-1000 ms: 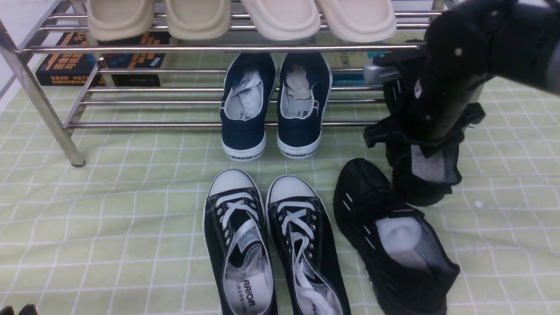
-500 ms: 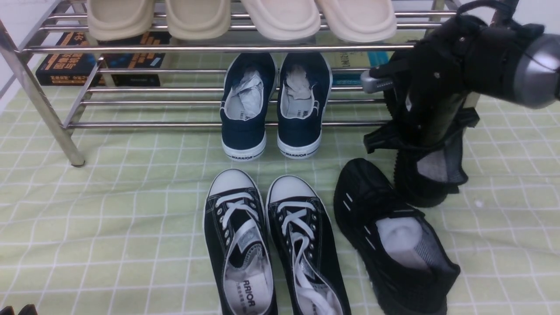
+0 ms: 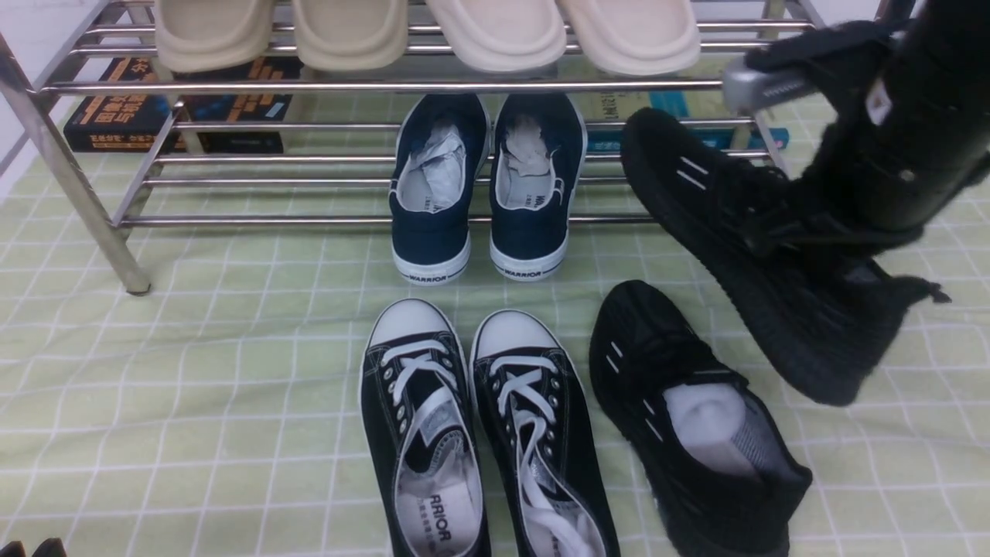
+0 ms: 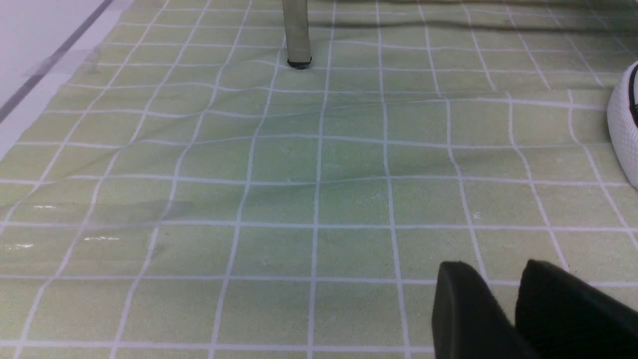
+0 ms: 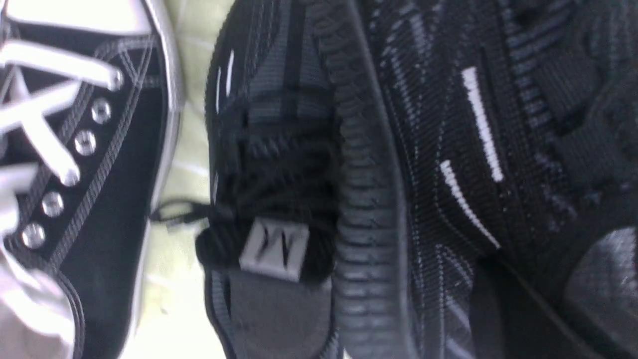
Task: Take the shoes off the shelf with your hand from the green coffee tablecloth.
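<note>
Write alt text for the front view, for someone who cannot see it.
The right gripper holds a black knit sneaker tilted above the green tablecloth, beside its mate lying there. Behind, a chrome shelf carries navy sneakers and beige slippers.

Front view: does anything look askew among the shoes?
Yes. The black knit sneaker in the right gripper hangs tilted, toe raised toward the shelf, heel low. Its mate lies angled on the green cloth, out of line with the canvas pair.
</note>
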### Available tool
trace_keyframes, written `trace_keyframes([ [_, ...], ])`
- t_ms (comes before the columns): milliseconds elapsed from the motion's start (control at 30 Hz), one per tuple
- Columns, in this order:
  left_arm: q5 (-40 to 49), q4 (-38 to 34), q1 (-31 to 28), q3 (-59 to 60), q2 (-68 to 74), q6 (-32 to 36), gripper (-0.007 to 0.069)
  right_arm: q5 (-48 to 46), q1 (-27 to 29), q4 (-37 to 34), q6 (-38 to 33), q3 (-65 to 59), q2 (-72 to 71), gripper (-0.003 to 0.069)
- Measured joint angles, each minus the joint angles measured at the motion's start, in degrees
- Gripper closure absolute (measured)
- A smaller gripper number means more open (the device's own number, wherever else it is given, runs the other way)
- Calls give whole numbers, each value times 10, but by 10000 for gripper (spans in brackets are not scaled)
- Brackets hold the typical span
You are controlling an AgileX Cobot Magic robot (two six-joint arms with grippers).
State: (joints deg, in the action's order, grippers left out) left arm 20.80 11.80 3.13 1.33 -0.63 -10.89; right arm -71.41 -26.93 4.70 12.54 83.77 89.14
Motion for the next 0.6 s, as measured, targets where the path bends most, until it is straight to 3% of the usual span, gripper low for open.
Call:
trace_keyframes([
  [600,0,0,0,0,0,0,424,27,0,26,22,-249,-69,648],
])
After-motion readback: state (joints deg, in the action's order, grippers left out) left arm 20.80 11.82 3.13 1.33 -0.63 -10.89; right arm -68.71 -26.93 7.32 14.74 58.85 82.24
